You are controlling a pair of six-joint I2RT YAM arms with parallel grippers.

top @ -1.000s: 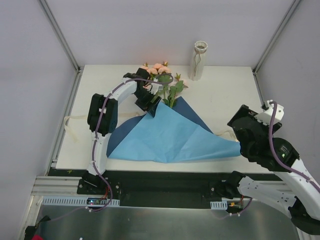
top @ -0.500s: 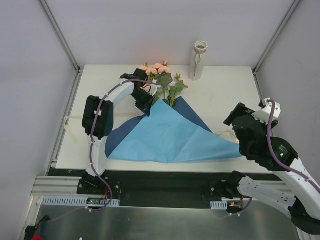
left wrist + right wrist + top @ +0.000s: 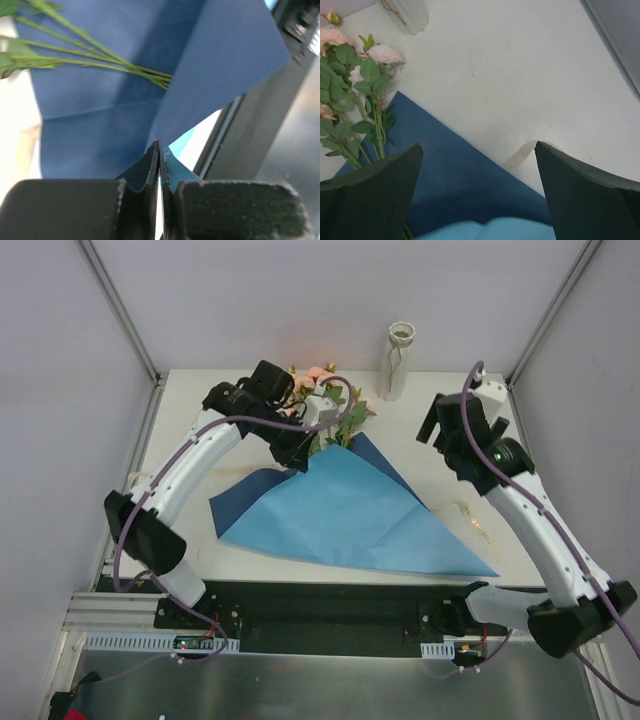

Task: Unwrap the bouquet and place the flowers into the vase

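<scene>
The blue wrapping paper (image 3: 350, 520) lies still folded over the stems in the middle of the white surface (image 3: 420, 470), its lighter face up over most of the sheet and a darker fold showing at its far corner. The peach-pink flowers with green leaves (image 3: 325, 405) lie at that far corner, their blooms pointing to the far edge and their thin green stems (image 3: 100, 55) running down onto the dark blue paper. The tall, crinkled off-white vase (image 3: 400, 360) stands upright at the far edge, to the right of the blooms and apart from them.

The left gripper (image 3: 292, 452) sits at the far corner of the sheet, just left of the stems; its wrist view shows the jaws pressed together with an edge of the blue paper pinched between them. The right gripper (image 3: 440, 430) hangs above the surface right of the flowers, jaws spread wide and holding nothing. A strip of cream ribbon (image 3: 517, 156) lies just beside the paper's right edge
</scene>
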